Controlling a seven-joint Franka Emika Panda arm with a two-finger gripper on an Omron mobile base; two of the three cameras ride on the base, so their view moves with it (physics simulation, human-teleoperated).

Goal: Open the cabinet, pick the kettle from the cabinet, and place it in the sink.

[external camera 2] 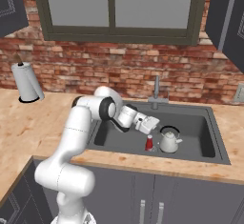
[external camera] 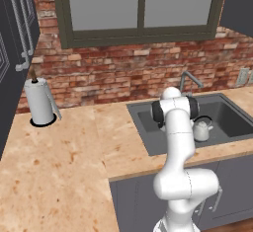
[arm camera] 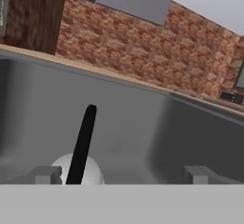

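Observation:
The white kettle (external camera 2: 169,142) stands upright on the floor of the dark grey sink (external camera 2: 119,137), its thin black handle arching over the lid. My gripper (external camera 2: 153,124) hangs just left of it and slightly above, open and holding nothing. In the hand view the two fingertips stand wide apart, the gripper (arm camera: 122,174) looks along the basin, and the kettle (arm camera: 78,168) with its black handle sits low between them, nearer the left fingertip. From the left base the kettle (external camera: 201,130) peeks out beside my arm in the sink (external camera: 143,127). The cabinet (external camera: 15,38) with long bar handles is at far left.
A grey angular faucet (external camera 2: 156,92) rises behind the basin against the brick wall. A small red object (external camera 2: 149,143) stands right beside the kettle. A white paper-towel roll (external camera: 39,102) stands on the counter at the left. Another dark wall cabinet (external camera 2: 228,18) hangs upper right.

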